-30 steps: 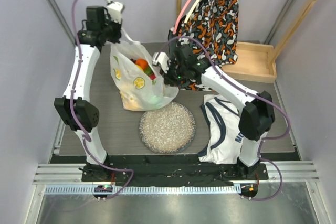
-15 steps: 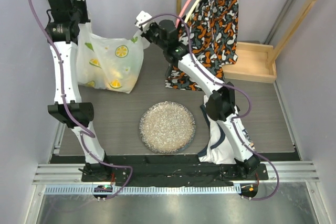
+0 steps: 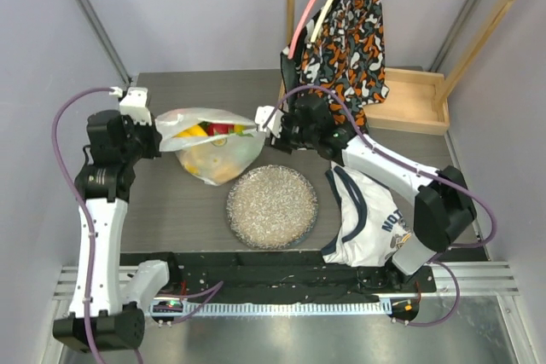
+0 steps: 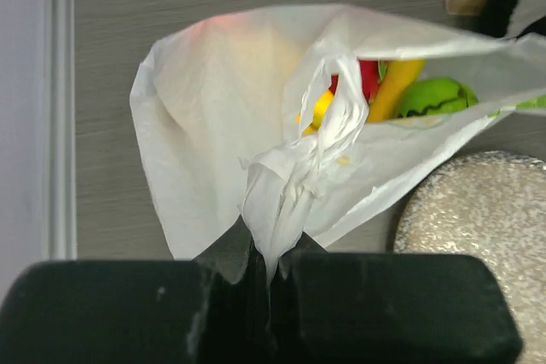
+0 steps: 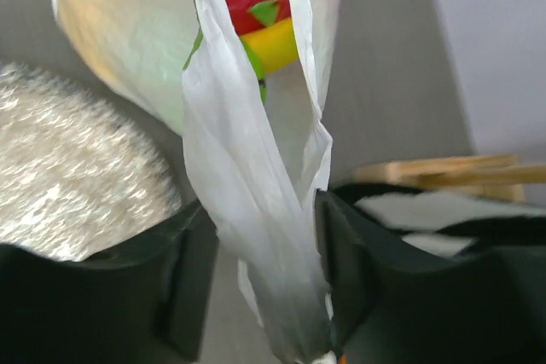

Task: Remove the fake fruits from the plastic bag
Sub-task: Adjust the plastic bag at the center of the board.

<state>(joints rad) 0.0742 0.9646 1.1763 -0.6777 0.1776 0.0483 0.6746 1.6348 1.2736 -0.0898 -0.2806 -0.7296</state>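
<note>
1. None of the fake fruits (image 3: 213, 130) is out. Every one that shows sits inside the plastic bag (image 3: 213, 149), so the whole emptying is left to do.
2. The bag hangs above the desk (image 3: 171, 210) between the two arms, its mouth stretched sideways and partly open. The left wrist view looks into it and shows a red fruit (image 4: 367, 78), a green ball (image 4: 435, 95) and something yellow.
3. The left claw (image 3: 156, 130) is clenched on the twisted left handle of the bag, with plastic bunched tight between its fingers.
4. The right claw (image 3: 266, 121) stands released. In its own view the other handle hangs as a loose strip in the gap between the parted fingers. Whether the strip rests against one finger is hard to tell, as that view is blurred.
5. Just in front of the bag lies a round glittery dish (image 3: 271, 207), a likely landing spot for the fruit.
6. A white jersey (image 3: 367, 219) lies under the right arm. Behind that arm hangs a patterned cloth bag (image 3: 341, 31), with a wooden tray (image 3: 414, 100) beside it.
7. The obstacle, as I judge it, is the bag itself: thin film sagging over the fruit, with one side free to collapse.
</note>
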